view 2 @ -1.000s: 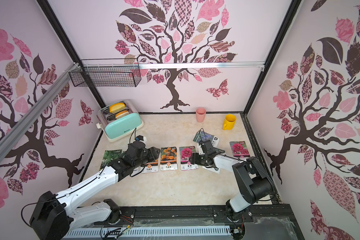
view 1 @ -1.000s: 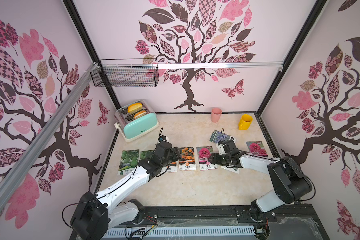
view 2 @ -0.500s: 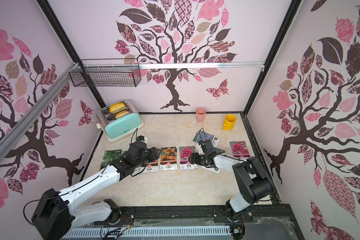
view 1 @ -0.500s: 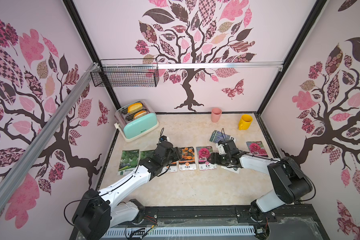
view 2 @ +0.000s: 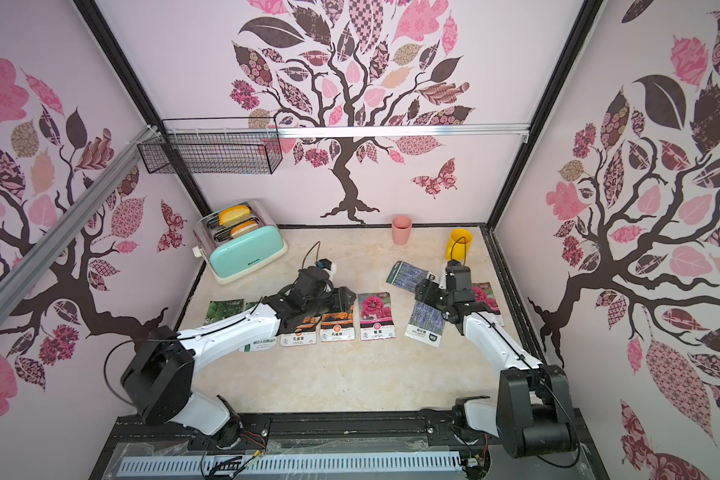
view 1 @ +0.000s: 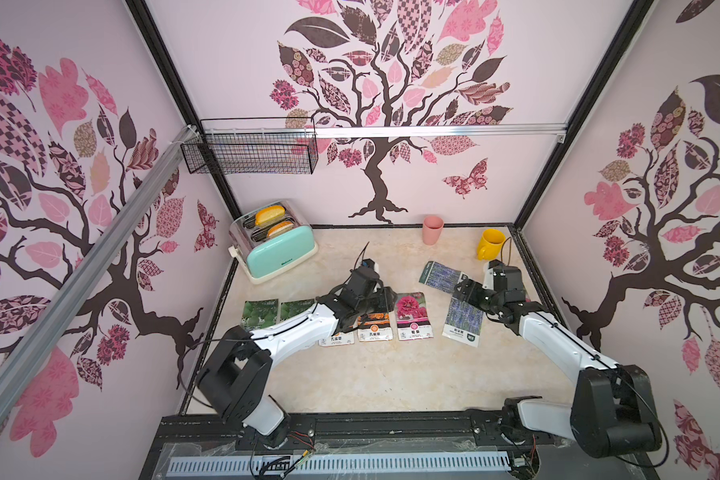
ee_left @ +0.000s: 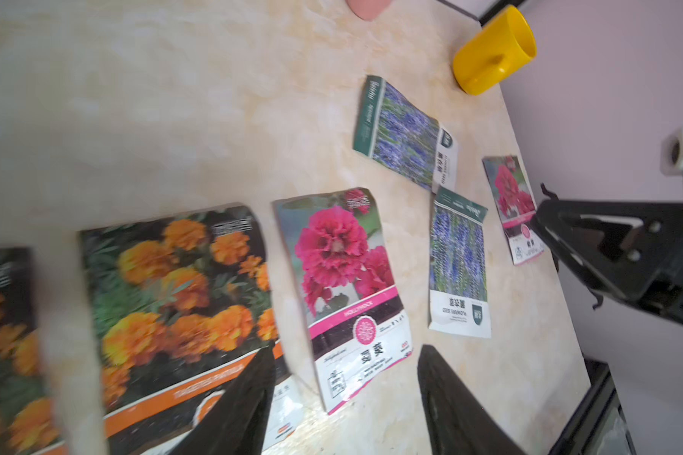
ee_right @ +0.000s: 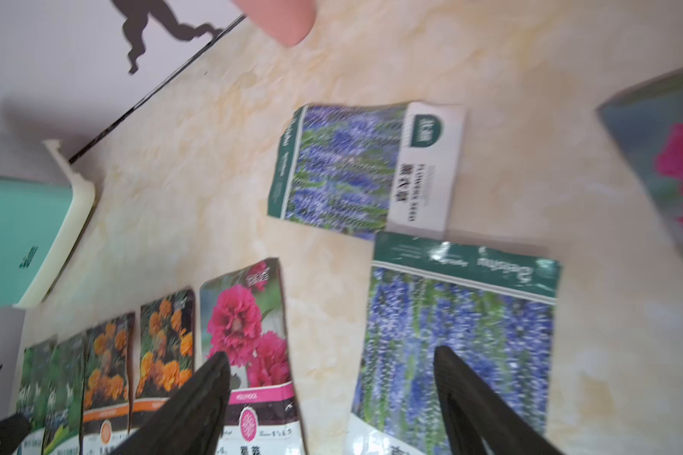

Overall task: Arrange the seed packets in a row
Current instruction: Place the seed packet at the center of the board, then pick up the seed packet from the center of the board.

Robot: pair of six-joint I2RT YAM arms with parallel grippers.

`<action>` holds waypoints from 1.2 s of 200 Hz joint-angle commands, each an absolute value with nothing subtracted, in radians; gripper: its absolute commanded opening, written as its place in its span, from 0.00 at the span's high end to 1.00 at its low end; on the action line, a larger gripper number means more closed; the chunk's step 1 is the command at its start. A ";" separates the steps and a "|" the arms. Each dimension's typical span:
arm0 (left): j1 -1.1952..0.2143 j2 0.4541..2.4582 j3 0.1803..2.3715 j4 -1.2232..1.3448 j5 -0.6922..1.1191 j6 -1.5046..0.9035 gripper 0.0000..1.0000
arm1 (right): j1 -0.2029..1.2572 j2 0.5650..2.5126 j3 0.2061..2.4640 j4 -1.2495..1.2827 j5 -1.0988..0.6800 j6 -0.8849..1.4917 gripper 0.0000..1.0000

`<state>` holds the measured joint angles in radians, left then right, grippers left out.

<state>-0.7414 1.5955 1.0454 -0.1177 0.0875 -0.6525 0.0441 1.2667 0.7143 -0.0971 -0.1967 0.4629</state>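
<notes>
Jaws apart and empty, the right pincer [view 1: 465, 291] hovers over the far end of the row-end lavender packet [view 1: 464, 326]; the stray lavender packet [view 1: 438, 275] lies just behind on the worktop [view 1: 371, 374], long axis roughly along the row, nearer this arm.

I'm counting eight seed packets [view 1: 412, 316] here: two gourd [view 1: 260, 314] [view 1: 296, 309], two marigold [ee_left: 174, 283] [ee_left: 1, 335], two magenta [ee_left: 340, 275] [ee_left: 511, 205], two lavender [ee_left: 403, 138] [ee_left: 458, 256], plus one toaster [view 1: 279, 253], two cups [view 1: 433, 230] [view 1: 490, 243].

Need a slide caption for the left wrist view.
Open left gripper above marigold packet and hollyhock packet; yellow mug beyond.
</notes>
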 commanded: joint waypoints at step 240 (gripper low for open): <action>-0.887 2.513 1.932 -0.217 0.402 -0.492 0.39 | -0.135 1.347 0.404 0.143 -0.352 0.630 0.19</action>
